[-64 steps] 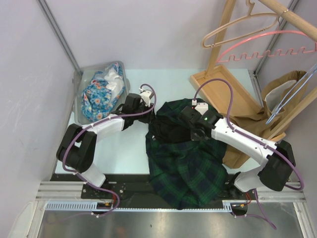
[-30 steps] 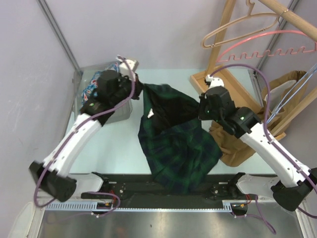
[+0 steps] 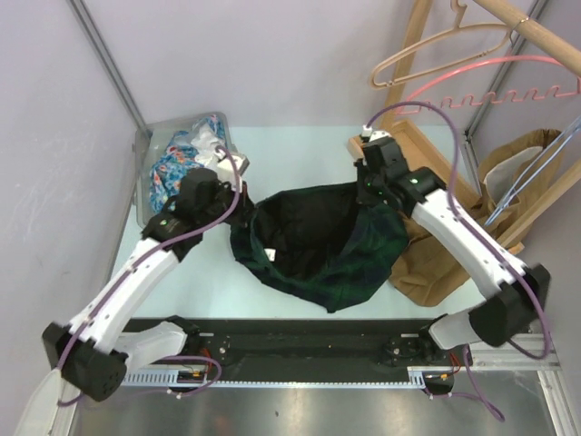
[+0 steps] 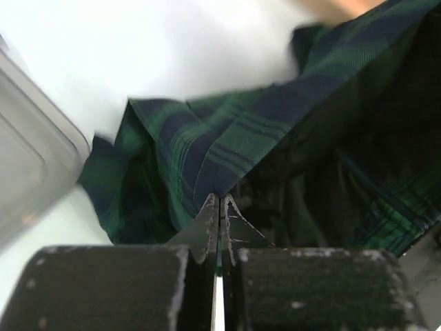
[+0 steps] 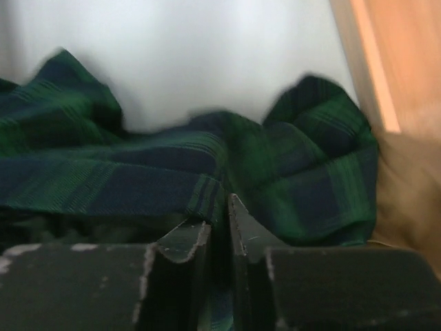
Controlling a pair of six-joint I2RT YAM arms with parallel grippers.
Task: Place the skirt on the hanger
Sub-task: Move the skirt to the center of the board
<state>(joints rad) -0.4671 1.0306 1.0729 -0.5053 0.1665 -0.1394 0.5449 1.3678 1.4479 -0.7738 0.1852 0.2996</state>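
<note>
Since a second ago both arms have dropped lower, and the plaid skirt [image 3: 313, 241] now stretches open like a pouch over the middle of the tabletop [image 3: 300, 150]. Left hand [image 3: 239, 203] is pinched tight on its left rim. Right hand [image 3: 369, 193] is clamped on its far right rim. A pink hanger [image 3: 490, 94] hangs far right, well apart.

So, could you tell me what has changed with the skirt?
The left pincer and right pincer kept their grip on the skirt, lifted its waist off the table while moving apart, then the left came back down; the waist now gapes open between them. Bin, hangers and brown garment stayed put.
</note>
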